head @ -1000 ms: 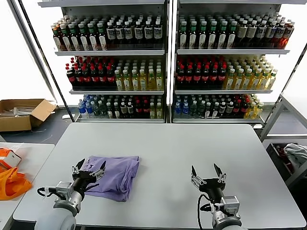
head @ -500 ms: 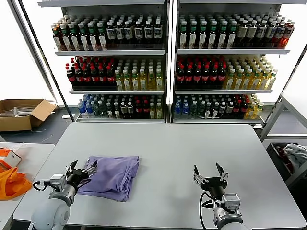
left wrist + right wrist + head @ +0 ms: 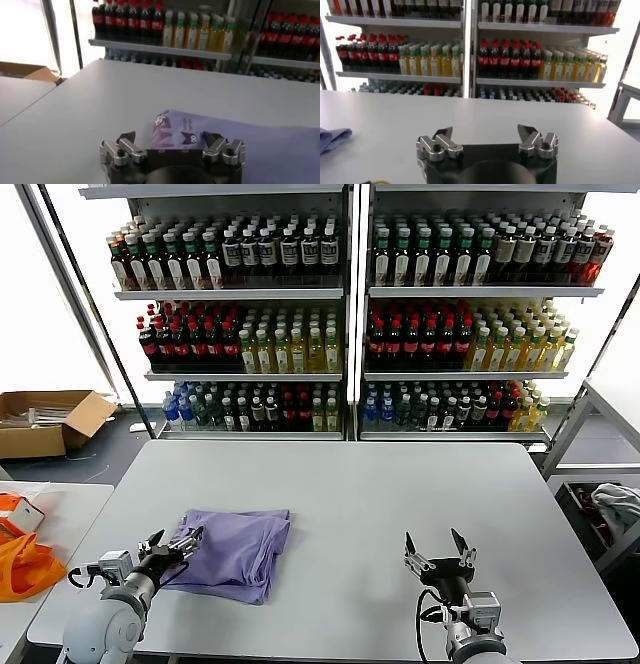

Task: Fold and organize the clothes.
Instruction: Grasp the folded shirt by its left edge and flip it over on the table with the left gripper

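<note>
The left gripper (image 3: 170, 550) hangs low at the near-left edge of the folded lavender T-shirt (image 3: 232, 548), its jaws spread and holding nothing. From the left wrist view the two fingers (image 3: 127, 145) straddle the printed corner of the cloth without touching it, the dark purple lettering showing between them. The shirt lies as a compact bundle on the left half of the grey bench (image 3: 400, 484), a rounded fold toward the middle and looser layers toward the robot.

The right gripper (image 3: 438, 553) waits over bare bench on the right, well apart from the shirt, jaws also apart and empty.

To my eye the fold looks mostly done and the job now is tidying or moving the bundle. If the left arm goes in for a pinch, it should catch every layer at that near edge, not only the top one, or the bundle will peel open when lifted. A low, flat approach should keep the fold from dragging.

An orange bag (image 3: 25, 569) sits on the side table to the left.
</note>
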Motion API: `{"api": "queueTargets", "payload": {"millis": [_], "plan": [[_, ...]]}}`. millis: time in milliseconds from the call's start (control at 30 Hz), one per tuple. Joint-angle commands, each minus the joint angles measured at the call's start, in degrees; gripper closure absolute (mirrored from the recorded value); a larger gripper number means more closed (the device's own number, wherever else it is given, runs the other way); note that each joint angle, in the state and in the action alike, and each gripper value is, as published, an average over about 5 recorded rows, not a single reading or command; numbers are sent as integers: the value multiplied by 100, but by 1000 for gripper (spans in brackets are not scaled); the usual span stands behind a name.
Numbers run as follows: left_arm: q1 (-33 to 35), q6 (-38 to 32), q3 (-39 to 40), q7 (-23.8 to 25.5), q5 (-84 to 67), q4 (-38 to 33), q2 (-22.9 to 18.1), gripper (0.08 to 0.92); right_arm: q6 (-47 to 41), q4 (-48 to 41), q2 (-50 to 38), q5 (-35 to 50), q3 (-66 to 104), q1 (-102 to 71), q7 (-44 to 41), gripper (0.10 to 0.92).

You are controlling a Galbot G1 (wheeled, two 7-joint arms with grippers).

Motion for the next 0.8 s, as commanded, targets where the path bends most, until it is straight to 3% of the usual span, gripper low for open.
{"api": "queueTargets", "payload": {"millis": [33,400,800], "plan": [[-9,66,-5,14,-255,114,16,177,6,20,10,-12,2,-17,3,203],[130,126,42,4,-256,117,-49,185,26,66,25,-30,6,-78,0,203],[239,114,12,4,-240,-2,-84,501,46,111,6,-28,9,-103,-6,203]]}}
